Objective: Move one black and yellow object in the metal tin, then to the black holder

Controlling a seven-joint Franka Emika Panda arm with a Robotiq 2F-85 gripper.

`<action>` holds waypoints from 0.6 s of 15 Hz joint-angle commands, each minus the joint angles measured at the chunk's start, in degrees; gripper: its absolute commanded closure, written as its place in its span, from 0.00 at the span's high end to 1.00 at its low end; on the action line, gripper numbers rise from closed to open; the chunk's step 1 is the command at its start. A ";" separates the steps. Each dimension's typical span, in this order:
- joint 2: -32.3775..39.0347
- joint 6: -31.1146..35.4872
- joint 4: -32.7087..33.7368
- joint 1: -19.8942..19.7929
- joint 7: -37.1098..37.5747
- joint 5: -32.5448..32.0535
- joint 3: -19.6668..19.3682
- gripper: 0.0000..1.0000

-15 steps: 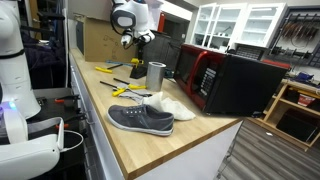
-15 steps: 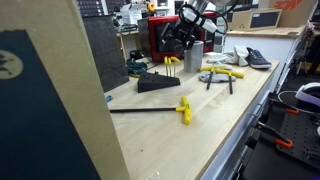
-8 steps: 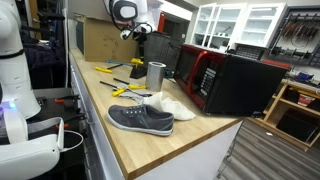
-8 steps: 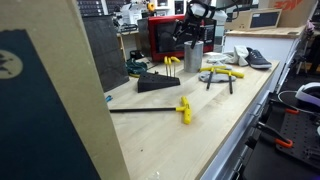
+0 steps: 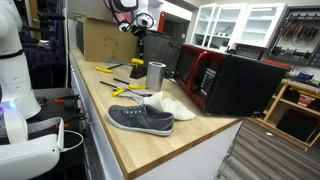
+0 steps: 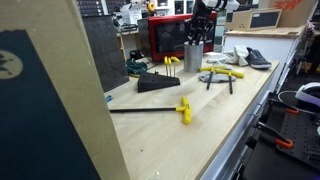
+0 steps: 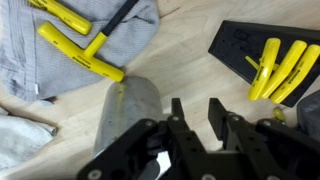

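The tin (image 5: 156, 76) stands upright on the desk (image 5: 150, 148). A red-fronted microwave (image 5: 200, 72) is just behind it, and a grey shoe (image 5: 140, 119) and a white cloth (image 5: 178, 107) lie nearer the desk's front edge. In the wrist view a grey cloth (image 7: 50, 60) lies beside the tin and carries two yellow T-handle tools (image 7: 78, 38); the end of one handle comes right up to the tin's wall. The holder (image 7: 238, 42) sits on the tin's other side, apart from it, with three yellow handles (image 7: 280, 68) on it. In an exterior view a lone yellow tool (image 6: 184, 110) lies on bare wood, well apart from the holder.

A second ago the hand was close over the tin's mouth; the arm has since moved mostly sideways, and the hand now hangs close to the tin's mouth. The tin, shoe, cloths and tools lie where they did.

In the wrist view the hand (image 7: 195, 112) is a little to one side of the tin. Its fingers stand part-way apart with bare wood showing through the gap, and they grip and touch nothing. Whether a tool sits inside the tin cannot be told.
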 commanded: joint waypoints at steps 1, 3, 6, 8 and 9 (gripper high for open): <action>2.61 0.90 0.59 0.47 -1.72 1.28 0.43 0.05; 4.78 2.64 1.15 0.86 -2.01 1.95 0.59 0.00; 7.03 5.14 1.66 1.60 -2.44 3.41 0.87 0.00; 8.14 6.04 1.94 2.09 -2.87 4.68 1.07 0.00; 8.37 6.04 2.01 2.32 -2.94 5.34 1.14 0.00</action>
